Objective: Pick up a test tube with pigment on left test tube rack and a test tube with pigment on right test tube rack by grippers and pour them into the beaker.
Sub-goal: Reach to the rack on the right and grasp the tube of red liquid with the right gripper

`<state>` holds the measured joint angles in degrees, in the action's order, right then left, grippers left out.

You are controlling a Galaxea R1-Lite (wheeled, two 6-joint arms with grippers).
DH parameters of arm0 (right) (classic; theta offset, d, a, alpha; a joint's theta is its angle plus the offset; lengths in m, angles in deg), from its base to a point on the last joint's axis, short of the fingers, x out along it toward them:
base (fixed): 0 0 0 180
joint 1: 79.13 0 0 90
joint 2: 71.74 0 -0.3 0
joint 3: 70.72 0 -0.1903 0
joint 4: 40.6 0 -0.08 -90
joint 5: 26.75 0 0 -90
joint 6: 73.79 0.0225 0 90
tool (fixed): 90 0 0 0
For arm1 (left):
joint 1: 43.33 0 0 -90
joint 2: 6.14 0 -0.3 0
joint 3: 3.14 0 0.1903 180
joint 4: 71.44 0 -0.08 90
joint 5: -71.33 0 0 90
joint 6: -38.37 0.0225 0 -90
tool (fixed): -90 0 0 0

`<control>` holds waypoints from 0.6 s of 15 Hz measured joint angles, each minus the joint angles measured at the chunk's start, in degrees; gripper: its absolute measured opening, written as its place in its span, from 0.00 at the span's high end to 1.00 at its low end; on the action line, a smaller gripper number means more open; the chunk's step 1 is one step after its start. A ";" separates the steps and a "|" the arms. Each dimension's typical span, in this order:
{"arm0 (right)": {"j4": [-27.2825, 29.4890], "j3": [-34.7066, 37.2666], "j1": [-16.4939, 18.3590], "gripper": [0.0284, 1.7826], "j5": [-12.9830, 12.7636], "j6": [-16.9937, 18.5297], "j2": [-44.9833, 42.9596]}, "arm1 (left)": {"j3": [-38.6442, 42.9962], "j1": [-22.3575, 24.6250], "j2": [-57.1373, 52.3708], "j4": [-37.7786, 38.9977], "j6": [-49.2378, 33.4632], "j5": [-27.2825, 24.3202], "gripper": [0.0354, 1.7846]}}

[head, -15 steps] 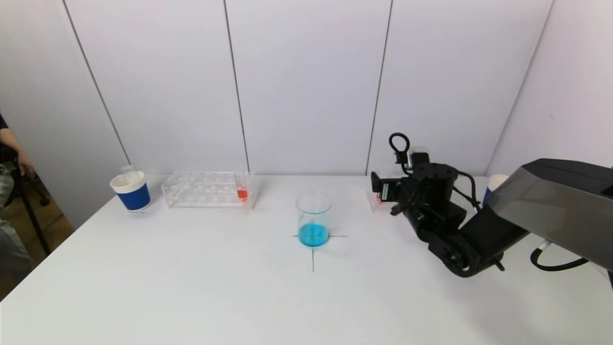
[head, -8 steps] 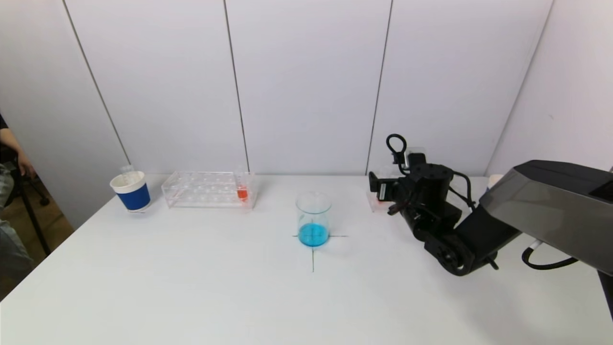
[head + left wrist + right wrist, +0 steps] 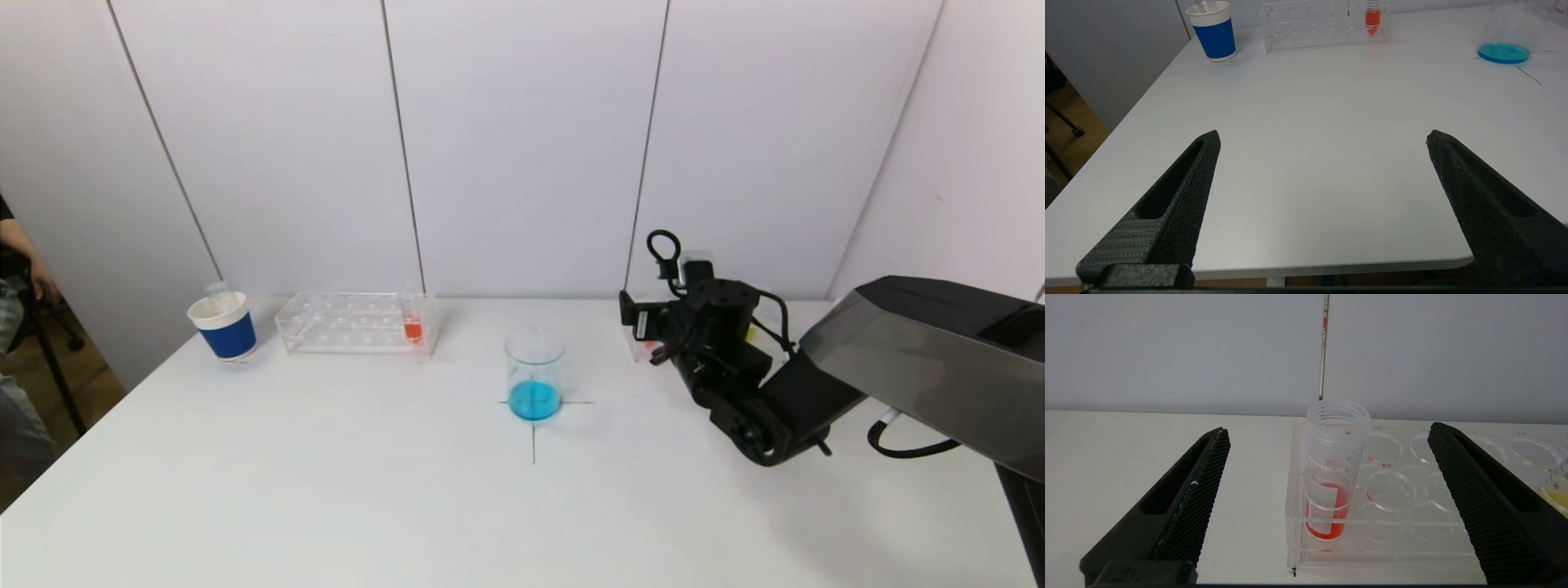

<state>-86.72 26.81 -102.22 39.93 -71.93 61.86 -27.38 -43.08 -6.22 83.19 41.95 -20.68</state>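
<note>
While the left gripper (image 3: 1323, 141) is held high off the tabletop's near left edge with its jaws spread wide and nothing between them, I read the right arm as the one doing the work.

Left to right along the tabletop's far edge:
- blue-and-white paper cup (image 3: 223, 326) near the far left corner
- left test tube rack (image 3: 355, 323), clear acrylic, one red-pigment tube (image 3: 412, 321) standing upright in its right-end slot
- beaker (image 3: 534, 373) closer in, mid-table on a pen cross, with blue liquid in the bottom
- right test tube rack (image 3: 1412, 498) toward the far right, mostly hidden behind the right arm in the head view

The right gripper (image 3: 1327, 437) is spread wide and empty, facing the left end of that right rack. The red tube there (image 3: 1333, 473) stands upright in the corner slot, open mouth up, red liquid in the lower part only. A second tube with yellowish liquid (image 3: 1555, 486) shows just at the frame edge further along the rack.

Key relation: the red tube sits straight ahead of the right gripper and roughly centred between the fingers (image 3: 1208, 477), but is not yet between them. The tube's long axis is vertical, the fingers flank it side to side, so I judge a straight advance then a close on the upper wall.

The left arm is well away from its own rack, so I'd expect the right pick first. Risk: clipping the rack edge on approach.
</note>
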 joint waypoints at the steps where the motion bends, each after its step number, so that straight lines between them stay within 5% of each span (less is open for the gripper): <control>1: 0.04 -0.18 -0.06 0.01 -0.05 -0.02 0.17 | 0.00 0.02 0.00 0.00 -0.01 0.00 0.01; 9: 0.24 -1.69 0.60 0.01 -0.21 0.20 0.89 | 0.00 0.02 0.00 -0.01 0.00 0.00 0.01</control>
<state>-86.47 25.12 -101.62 39.72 -71.73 62.75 -27.38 -43.06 -6.22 83.18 41.95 -20.68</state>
